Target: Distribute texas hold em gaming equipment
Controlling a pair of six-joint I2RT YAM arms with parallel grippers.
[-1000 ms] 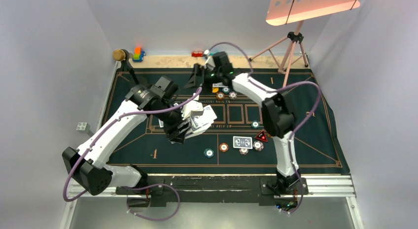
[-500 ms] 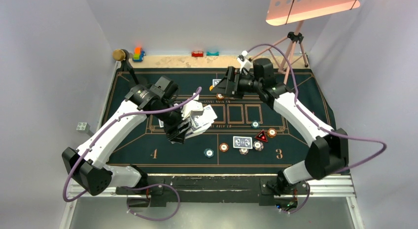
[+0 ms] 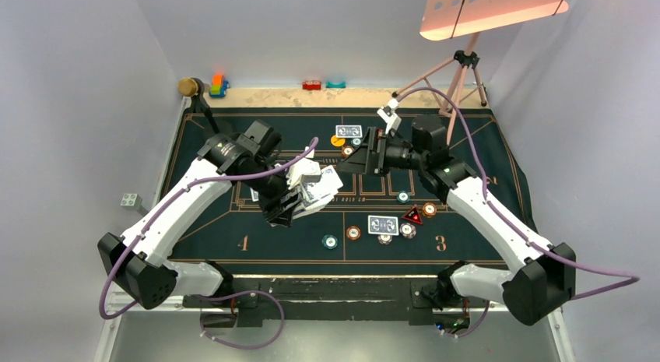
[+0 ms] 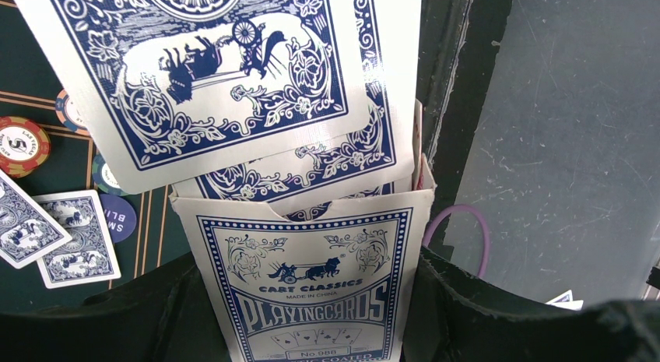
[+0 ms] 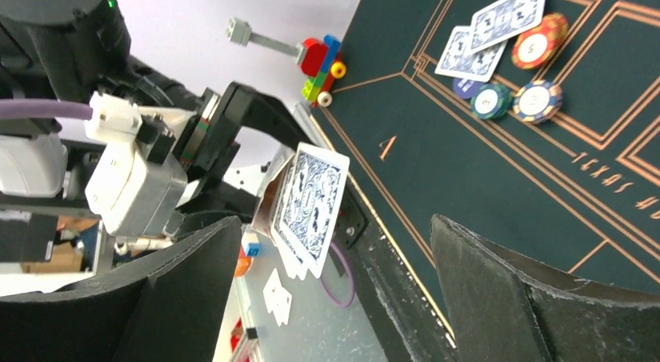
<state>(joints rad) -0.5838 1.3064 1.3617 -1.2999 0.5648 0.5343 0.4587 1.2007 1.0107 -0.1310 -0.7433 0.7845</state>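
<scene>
My left gripper [image 3: 289, 200] is shut on a blue-and-white playing card box [image 4: 311, 284], held above the mat's left half. Several blue-backed cards [image 4: 210, 74] stick out of its open top. My right gripper [image 3: 350, 161] hangs open just right of those cards [image 5: 311, 202], apart from them, nothing between its fingers [image 5: 179, 284]. One card lies at the far middle beside chips [image 5: 537, 47] and a yellow button [image 3: 338, 141]. Another card lies near the front with a red triangular marker [image 3: 412, 216], an orange chip [image 3: 353, 233] and a teal chip [image 3: 330, 241].
Everything sits on a dark green felt mat [image 3: 482, 214]. Toy blocks [image 3: 219, 86] stand at the far left corner, with smaller ones [image 3: 312, 85] along the far edge. A tripod [image 3: 459, 74] stands at the back right. A grey block [image 3: 129, 199] lies off the mat's left side.
The right arm swung back from the far edge toward the middle, opening wider. The left arm and card box stayed put.
</scene>
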